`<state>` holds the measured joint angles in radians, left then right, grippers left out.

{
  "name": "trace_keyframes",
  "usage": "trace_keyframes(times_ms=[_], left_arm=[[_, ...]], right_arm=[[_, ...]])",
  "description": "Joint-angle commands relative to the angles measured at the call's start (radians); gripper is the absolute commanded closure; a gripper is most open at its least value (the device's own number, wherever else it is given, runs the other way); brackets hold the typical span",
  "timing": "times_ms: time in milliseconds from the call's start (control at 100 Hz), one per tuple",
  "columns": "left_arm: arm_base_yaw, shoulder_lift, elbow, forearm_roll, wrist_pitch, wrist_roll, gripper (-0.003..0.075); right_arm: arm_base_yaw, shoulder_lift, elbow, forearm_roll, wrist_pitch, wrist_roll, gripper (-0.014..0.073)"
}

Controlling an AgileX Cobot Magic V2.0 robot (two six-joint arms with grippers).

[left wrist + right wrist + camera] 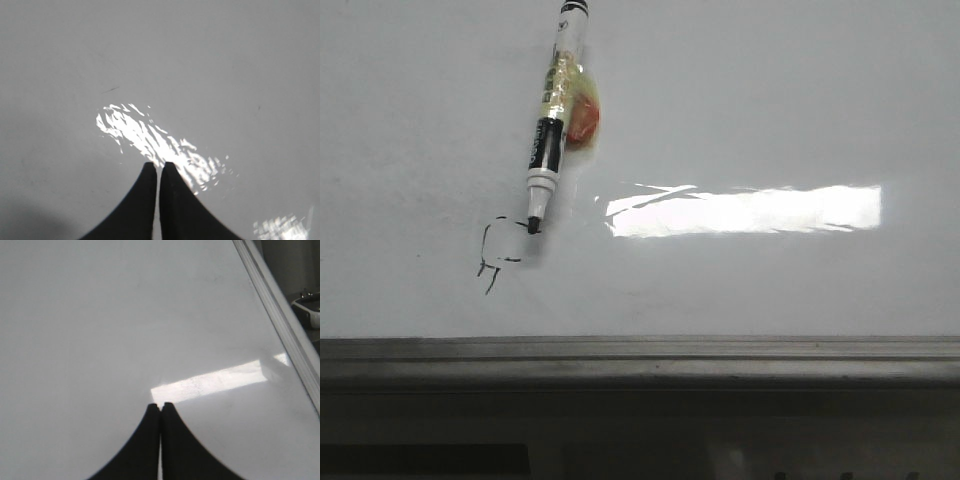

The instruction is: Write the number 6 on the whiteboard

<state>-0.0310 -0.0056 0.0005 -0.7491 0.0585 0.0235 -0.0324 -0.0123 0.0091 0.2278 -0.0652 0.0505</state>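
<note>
Your marker (555,118) lies tilted across the whiteboard (770,110), cap end toward 12 o'clock and black tip toward 6, the tip touching the board at the edge of a small broken scribble (495,255). That scribble is all the ink you have: a few short dashes and a hooked stroke toward 7 o'clock of the tip. No readable number 6 is on the board yet.

Nothing in the front view shows what holds the marker. A yellowish, tape-like wrap with an orange patch (582,115) sits on its barrel, but I cannot tell how it is attached. In the wrist views the left gripper (159,166) and the right gripper (161,406) each have their fingers pressed together with nothing between them, both over bare board.

Watch these risks:
- The line is skipping. Uneven tip pressure would leave more gaps, and the loop of the 6 may not close.
- The scribble sits toward 6 o'clock, near the grey ledge (640,350); a full-sized digit drawn downward from here could run into it.
- New strokes over the old dashes would muddle the figure.
- The glare patch (745,210) toward 3 o'clock of the tip can hide thin ink from you.
</note>
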Motion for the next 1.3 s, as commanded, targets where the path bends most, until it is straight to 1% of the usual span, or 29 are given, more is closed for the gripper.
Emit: trace_keyframes(times_ms=[0, 40, 110, 230, 290, 350, 380, 410, 450, 490, 500, 520, 530, 570, 620, 650, 680, 760, 890, 1010, 1090, 1160, 1290], left_arm=[[0.0, -0.029, 0.012, -0.207, -0.075, -0.003, 0.0741], [0.0, -0.029, -0.008, -0.201, -0.051, 0.006, 0.0741], [0.0, -0.024, -0.063, -0.137, 0.024, 0.036, 0.0741], [0.0, 0.034, -0.197, 0.037, 0.167, 0.087, 0.0741], [0.0, 0.086, -0.276, 0.136, 0.24, 0.101, 0.074], [0.0, 0.158, -0.341, 0.208, 0.305, 0.128, 0.0729], [0.0, 0.194, -0.371, 0.225, 0.339, 0.15, 0.0708], [0.0, 0.23, -0.406, 0.231, 0.383, 0.175, 0.0661], [0.0, 0.285, -0.437, 0.231, 0.426, 0.217, 0.0597], [0.0, 0.337, -0.469, 0.227, 0.472, 0.251, 0.0503], [0.0, 0.346, -0.478, 0.224, 0.485, 0.254, 0.0469], [0.0, 0.371, -0.487, 0.217, 0.497, 0.267, 0.0437], [0.0, 0.388, -0.495, 0.213, 0.507, 0.27, 0.0405], [0.0, 0.426, -0.513, 0.185, 0.522, 0.289, 0.0323], [-0.025, 0.465, -0.522, 0.13, 0.507, 0.328, 0.0265], [-0.045, 0.486, -0.525, 0.095, 0.491, 0.356, 0.0257], [-0.073, 0.501, -0.525, 0.053, 0.477, 0.398, 0.0261], [-0.133, 0.544, -0.525, -0.002, 0.45, 0.458, 0.0276], [-0.236, 0.625, -0.527, -0.051, 0.427, 0.464, 0.0302], [-0.333, 0.702, -0.537, -0.104, 0.361, 0.464, 0.0302], [-0.403, 0.754, -0.566, -0.095, 0.327, 0.464, 0.0302], [-0.471, 0.804, -0.604, -0.052, 0.287, 0.464, 0.0302], [-0.604, 0.899, -0.682, 0.128, 0.216, 0.464, 0.0305]], right_arm=[[-0.005, -0.014, -0.065, 0.021, -0.075, 0.004, 0.0657], [-0.005, -0.014, -0.098, 0.021, -0.051, 0.004, 0.0657], [-0.005, -0.012, -0.164, 0.019, 0.031, 0.004, 0.0657], [-0.005, 0.021, -0.278, -0.021, 0.214, 0.004, 0.0657], [-0.005, 0.049, -0.318, -0.044, 0.269, 0.004, 0.0654], [-0.003, 0.083, -0.351, -0.049, 0.293, 0.002, 0.0625], [-0.003, 0.1, -0.364, -0.049, 0.306, 0.002, 0.0599], [-0.003, 0.122, -0.375, -0.049, 0.322, 0.002, 0.0565], [-0.003, 0.143, -0.391, -0.049, 0.341, 0.002, 0.05], [-0.003, 0.169, -0.404, -0.049, 0.365, 0.002, 0.0424], [-0.003, 0.173, -0.406, -0.049, 0.369, 0.002, 0.041], [-0.003, 0.184, -0.413, -0.049, 0.383, 0.002, 0.0371], [-0.001, 0.192, -0.418, -0.049, 0.392, 0.002, 0.0358], [-0.001, 0.209, -0.428, -0.047, 0.411, 0.002, 0.0286], [-0.001, 0.23, -0.44, -0.045, 0.437, 0.002, 0.0221], [-0.001, 0.235, -0.445, -0.042, 0.442, 0.002, 0.0191], [-0.001, 0.237, -0.449, -0.029, 0.447, 0.002, 0.0179], [-0.001, 0.237, -0.449, -0.013, 0.442, 0.002, 0.0176], [0.017, 0.237, -0.449, -0.011, 0.44, 0.002, 0.0176], [0.039, 0.237, -0.449, -0.011, 0.442, 0.002, 0.0176], [0.047, 0.239, -0.449, -0.011, 0.444, 0.002, 0.0176], [0.047, 0.241, -0.449, -0.011, 0.45, 0.002, 0.0176], [0.047, 0.242, -0.449, -0.011, 0.465, 0.002, 0.0176]])
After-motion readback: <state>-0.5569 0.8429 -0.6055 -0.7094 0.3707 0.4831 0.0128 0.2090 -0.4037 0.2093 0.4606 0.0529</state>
